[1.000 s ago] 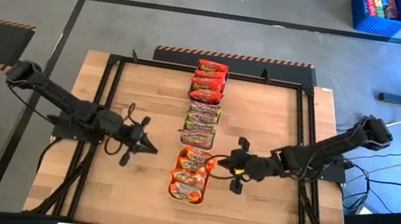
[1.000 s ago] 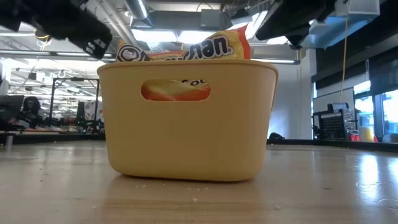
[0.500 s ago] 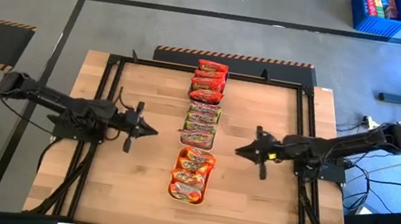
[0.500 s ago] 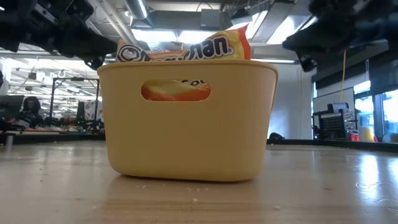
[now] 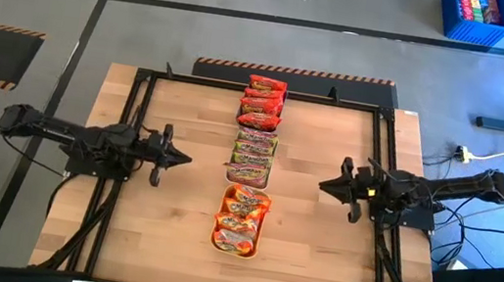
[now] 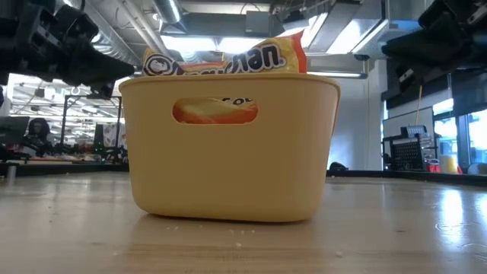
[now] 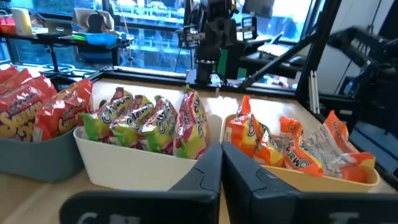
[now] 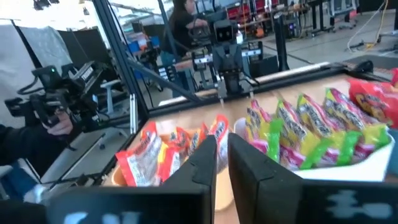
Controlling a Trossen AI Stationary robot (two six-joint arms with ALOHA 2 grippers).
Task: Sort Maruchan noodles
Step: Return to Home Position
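The table (image 5: 170, 228) under me is showing pale bare wood, matt from above and catching a soft sheen at board level. A black frame (image 5: 201, 81) is running round it, looking like matt-painted metal. The yellow bin (image 6: 228, 167) is reading as smooth moulded plastic with a dull satin face, and the white bin (image 7: 137, 168) and blue-grey bin (image 7: 31, 158) are looking much the same. The orange packets (image 7: 292, 155), green-and-red packets (image 7: 149, 121) and red packets (image 7: 37, 115) are glinting as crinkly glossy film. My left gripper (image 7: 220, 177) and right gripper (image 8: 222, 163) are showing dark, matt plastic.
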